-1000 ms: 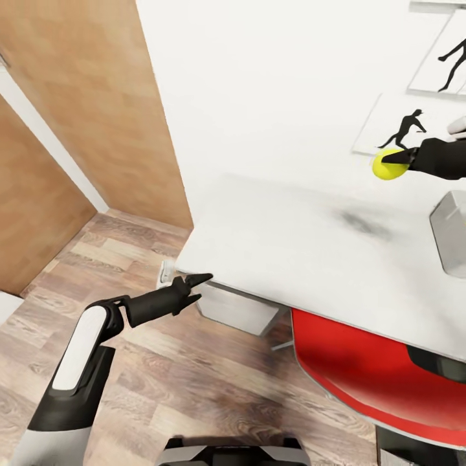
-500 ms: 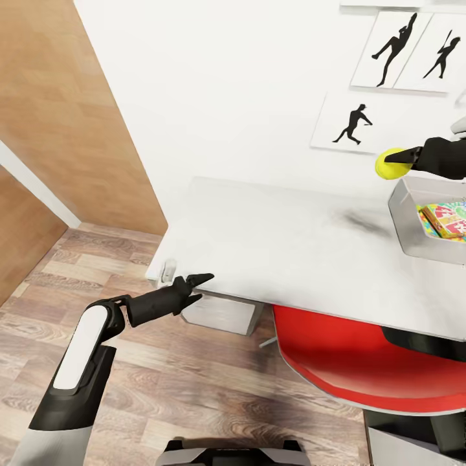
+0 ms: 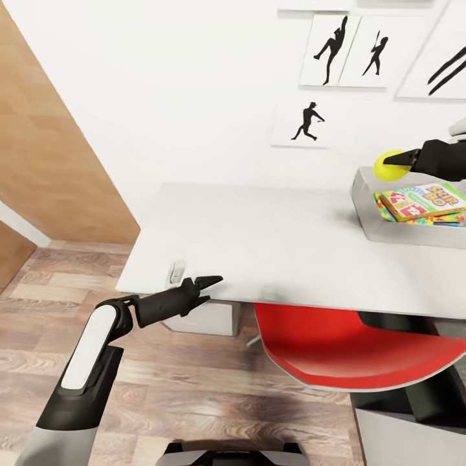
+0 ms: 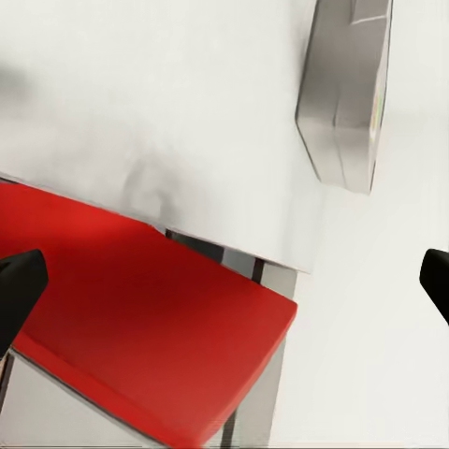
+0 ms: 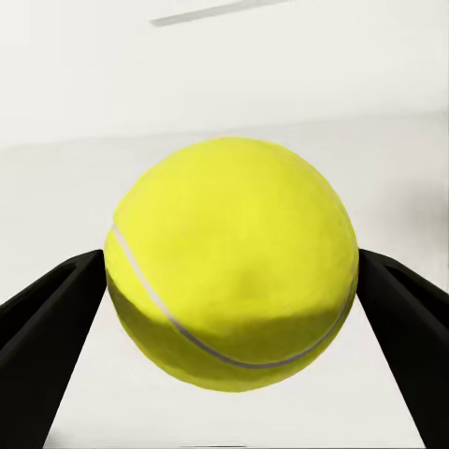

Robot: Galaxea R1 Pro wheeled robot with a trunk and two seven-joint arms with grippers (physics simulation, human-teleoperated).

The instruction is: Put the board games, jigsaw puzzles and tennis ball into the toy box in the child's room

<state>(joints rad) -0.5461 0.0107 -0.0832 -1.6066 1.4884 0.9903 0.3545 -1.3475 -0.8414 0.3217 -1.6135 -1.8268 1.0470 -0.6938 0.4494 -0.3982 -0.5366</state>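
Note:
My right gripper (image 3: 396, 160) is shut on the yellow-green tennis ball (image 3: 389, 166), held in the air just above the left end of the toy box (image 3: 364, 195). In the right wrist view the tennis ball (image 5: 232, 262) sits between the two black fingers (image 5: 47, 318). The pale grey toy box stands on the table (image 3: 259, 239) and holds the SKIP BO board game (image 3: 424, 199) on top of a multicoloured jigsaw puzzle (image 3: 446, 220). My left gripper (image 3: 208, 288) hangs open and empty at the table's front left edge. In the left wrist view the toy box (image 4: 341, 94) lies far ahead across the table (image 4: 140, 94).
A red chair (image 3: 336, 343) is pushed under the table's front, also seen as the red chair (image 4: 140, 318) in the left wrist view. Baseball silhouette prints (image 3: 307, 123) hang on the white wall. A wooden wardrobe door (image 3: 45, 162) stands at the left, over plank floor (image 3: 194, 388).
The head view has swung to the right, so the toy box with its contents has come further into the picture. Both arms keep their pose and the ball stays gripped.

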